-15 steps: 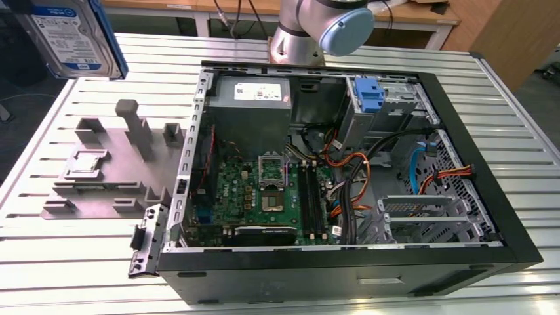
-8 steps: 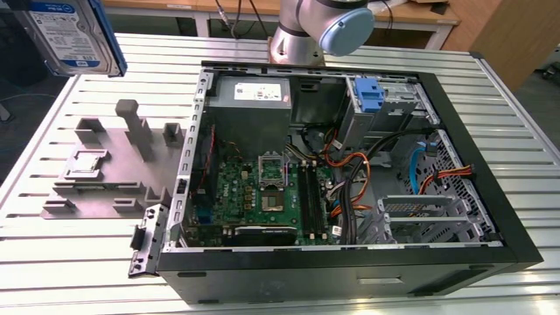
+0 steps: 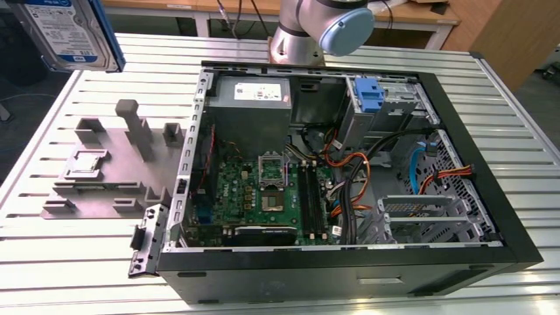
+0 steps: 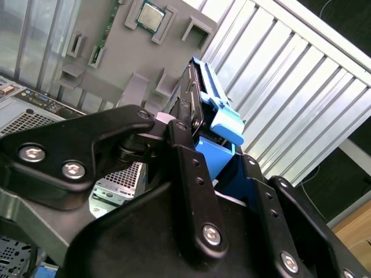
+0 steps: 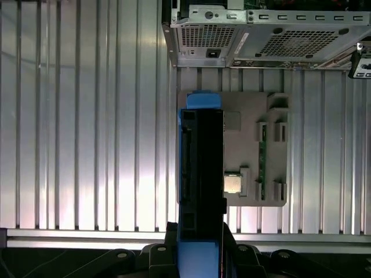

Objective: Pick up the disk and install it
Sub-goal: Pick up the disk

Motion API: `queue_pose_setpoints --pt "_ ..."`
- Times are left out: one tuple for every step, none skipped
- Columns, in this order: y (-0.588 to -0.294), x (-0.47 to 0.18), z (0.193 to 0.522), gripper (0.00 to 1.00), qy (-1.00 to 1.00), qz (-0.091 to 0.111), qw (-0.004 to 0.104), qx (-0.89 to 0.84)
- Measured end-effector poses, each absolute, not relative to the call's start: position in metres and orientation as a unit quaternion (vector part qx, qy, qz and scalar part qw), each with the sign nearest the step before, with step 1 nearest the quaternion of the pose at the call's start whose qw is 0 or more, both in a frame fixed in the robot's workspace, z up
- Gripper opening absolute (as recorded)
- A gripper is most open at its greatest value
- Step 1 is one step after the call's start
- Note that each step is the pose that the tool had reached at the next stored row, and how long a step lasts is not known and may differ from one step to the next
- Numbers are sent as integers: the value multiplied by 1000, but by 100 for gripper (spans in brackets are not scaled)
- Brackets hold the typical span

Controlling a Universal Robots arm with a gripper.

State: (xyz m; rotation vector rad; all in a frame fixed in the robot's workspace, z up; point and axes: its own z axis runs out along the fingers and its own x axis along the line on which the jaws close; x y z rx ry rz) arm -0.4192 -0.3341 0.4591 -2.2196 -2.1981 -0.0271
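Observation:
The disk (image 3: 65, 33), silver with a white-and-blue label and blue rails, hangs high over the table at the exterior view's upper left, well apart from the open computer case (image 3: 516, 223). In both wrist views my gripper (image 4: 214, 156) (image 5: 200, 237) is shut on the disk (image 4: 217, 110) (image 5: 200, 174). Its black fingers (image 4: 185, 168) clamp the disk's two flat sides, and the disk is seen edge-on. The disk is held above the slatted table and the grey fixture plate (image 5: 255, 116).
The grey fixture plate (image 3: 105, 177) with upright posts and a processor chip (image 3: 88, 164) lies beside the case on the exterior view's left. Inside the case are a power supply (image 3: 254, 95), a blue latch piece (image 3: 369, 95), loose cables (image 3: 359, 177) and a metal drive cage (image 3: 429, 216). The arm's base (image 3: 319, 29) stands behind the case.

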Motion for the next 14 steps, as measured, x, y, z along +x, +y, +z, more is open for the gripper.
queue_pose_setpoints --pt "-334 -419 460 37 -704 -9 9 -710" --pt "-334 -419 461 37 -704 -9 9 -710" --pt "-334 -419 462 37 -704 -9 9 -710" --pt "-334 -419 463 37 -704 -9 9 -710" --pt "-334 -419 464 37 -704 -9 9 -710" --pt "-334 -419 465 37 -704 -9 9 -710" --pt "-334 -419 466 37 -704 -9 9 -710" --pt "-334 -419 467 37 -704 -9 9 -710" --pt "-334 -419 467 37 -704 -9 9 -710" --pt "-334 -419 468 37 -704 -9 9 -710" --pt "-334 -419 469 37 -704 -9 9 -710" --pt "-334 -419 470 37 -704 -9 9 -710" --pt "-334 -419 471 37 -704 -9 9 -710" --pt "-334 -419 472 37 -704 -9 9 -710"
